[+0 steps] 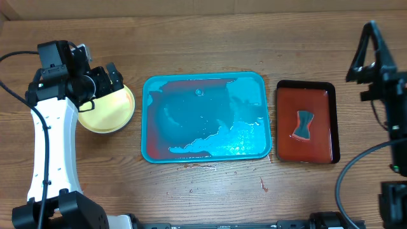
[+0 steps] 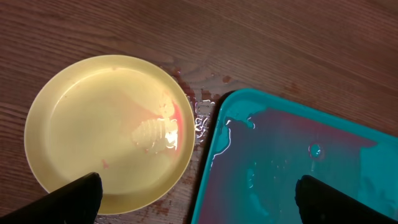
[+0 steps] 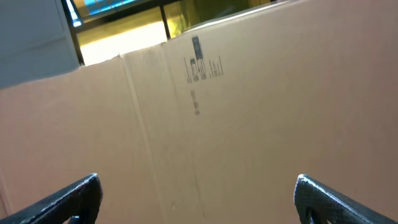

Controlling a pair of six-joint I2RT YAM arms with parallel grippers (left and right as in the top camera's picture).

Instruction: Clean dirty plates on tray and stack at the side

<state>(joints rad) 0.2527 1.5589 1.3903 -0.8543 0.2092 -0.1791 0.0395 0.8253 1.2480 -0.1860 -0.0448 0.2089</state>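
The wooden tabletop (image 1: 210, 191) carries everything. The turquoise tray (image 1: 206, 149) lies between the two arms, to the right of the left end effector (image 2: 199, 190). It holds no plate. Its floor is wet, with pooled water and a reddish film across much of it.

A smaller dark red tray (image 1: 318, 105) with a black rim sits just beside the turquoise one, on the side nearer the right end effector (image 3: 199, 205). A small grey bow-shaped piece (image 1: 304, 124) lies on it.

A pale yellow plate (image 2: 93, 118) rests on the tabletop directly below the left end effector, just off the tray's left edge and close to it without overlapping it. It shows a red smear and a wet glint near its right edge. Whether other plates lie under it cannot be told.

The left end effector hangs above this plate with its fingers (image 2: 78, 199) spread wide, gripping nothing. The right end effector is raised at the far right, well apart from both trays, facing a cardboard wall (image 3: 249, 124). Its fingers are likewise spread and empty.

Small red drops (image 1: 263, 184) mark the tabletop by the turquoise tray's near edge.
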